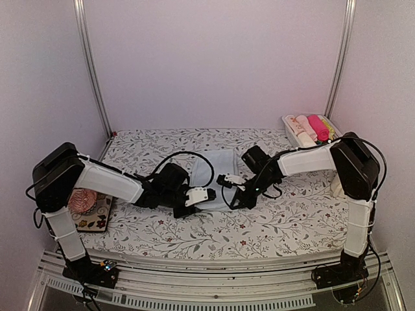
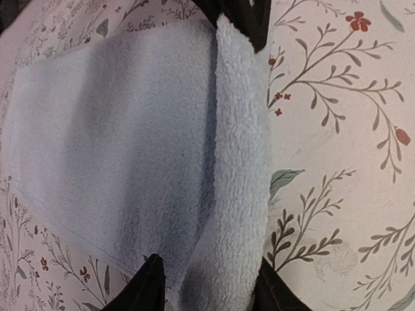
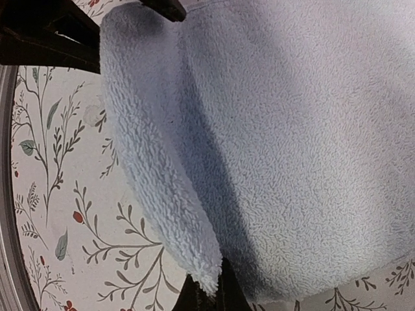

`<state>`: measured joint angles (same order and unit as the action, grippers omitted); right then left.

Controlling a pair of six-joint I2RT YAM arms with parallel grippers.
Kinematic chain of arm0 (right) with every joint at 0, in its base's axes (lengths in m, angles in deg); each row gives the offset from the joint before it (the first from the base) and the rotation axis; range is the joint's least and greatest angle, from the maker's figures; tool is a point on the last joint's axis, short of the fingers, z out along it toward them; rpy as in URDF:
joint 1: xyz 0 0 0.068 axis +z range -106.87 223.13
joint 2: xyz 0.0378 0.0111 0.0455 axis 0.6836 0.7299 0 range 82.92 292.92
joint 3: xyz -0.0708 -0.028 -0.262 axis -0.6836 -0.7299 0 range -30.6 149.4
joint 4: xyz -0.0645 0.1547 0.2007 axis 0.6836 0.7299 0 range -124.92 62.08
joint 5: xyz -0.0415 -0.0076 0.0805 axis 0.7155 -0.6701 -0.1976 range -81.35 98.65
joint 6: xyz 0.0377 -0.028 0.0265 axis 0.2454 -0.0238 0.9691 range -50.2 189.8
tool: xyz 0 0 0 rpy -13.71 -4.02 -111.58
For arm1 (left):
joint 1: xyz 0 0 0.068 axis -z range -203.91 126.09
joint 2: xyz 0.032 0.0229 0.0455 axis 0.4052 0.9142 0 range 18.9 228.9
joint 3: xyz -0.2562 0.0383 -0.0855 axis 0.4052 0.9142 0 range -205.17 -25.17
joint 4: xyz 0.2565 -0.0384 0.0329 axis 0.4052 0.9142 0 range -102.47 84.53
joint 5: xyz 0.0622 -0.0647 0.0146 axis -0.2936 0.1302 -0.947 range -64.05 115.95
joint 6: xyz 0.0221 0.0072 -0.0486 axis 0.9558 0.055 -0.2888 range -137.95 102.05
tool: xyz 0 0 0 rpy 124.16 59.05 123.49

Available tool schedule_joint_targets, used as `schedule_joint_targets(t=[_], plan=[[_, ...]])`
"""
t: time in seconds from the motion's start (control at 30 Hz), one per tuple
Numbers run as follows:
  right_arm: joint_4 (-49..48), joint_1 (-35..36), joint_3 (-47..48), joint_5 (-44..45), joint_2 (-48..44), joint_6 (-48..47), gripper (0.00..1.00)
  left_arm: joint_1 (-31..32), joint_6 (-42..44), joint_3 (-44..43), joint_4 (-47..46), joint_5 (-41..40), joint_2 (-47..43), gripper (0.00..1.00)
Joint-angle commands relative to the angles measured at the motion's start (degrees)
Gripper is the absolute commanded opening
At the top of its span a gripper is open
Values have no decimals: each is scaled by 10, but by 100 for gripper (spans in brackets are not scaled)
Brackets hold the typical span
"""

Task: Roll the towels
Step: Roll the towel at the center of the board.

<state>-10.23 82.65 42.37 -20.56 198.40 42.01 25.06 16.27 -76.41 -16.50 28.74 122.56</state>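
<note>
At centre, my left gripper [image 2: 211,285] is closing around the light blue towel's [image 1: 224,162] folded near edge. I see the right gripper [image 3: 209,291] clamped tight on it.

Light blue towel [image 2: 123,149], fold between jaws

Bin [image 1: 286,123] far right, lump [image 1: 83,199] left
</note>
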Motion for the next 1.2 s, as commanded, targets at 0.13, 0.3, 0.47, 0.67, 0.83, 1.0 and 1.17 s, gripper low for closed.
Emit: schedule_joint_targets(t=[0.13,0.3,0.47,0.67,0.83,1.0,1.17], plan=[[7,-19,24,0,10,12,4,-40,-24,0,-17,42,-25,40],[8,-27,33,1,13,15,5,-62,-34,-22,5,76,-13,38],[12,-27,41,1,21,15,6,-74,-42,-42,26,113,-3,38],[18,-27,54,1,32,16,7,-79,-47,-42,33,152,-5,39],[21,-27,61,4,37,18,8,-83,-55,-54,40,155,8,36],[21,-27,58,10,36,20,8,-89,-70,-73,45,143,26,26],[20,-27,57,18,35,21,9,-93,-80,-92,57,137,44,22]])
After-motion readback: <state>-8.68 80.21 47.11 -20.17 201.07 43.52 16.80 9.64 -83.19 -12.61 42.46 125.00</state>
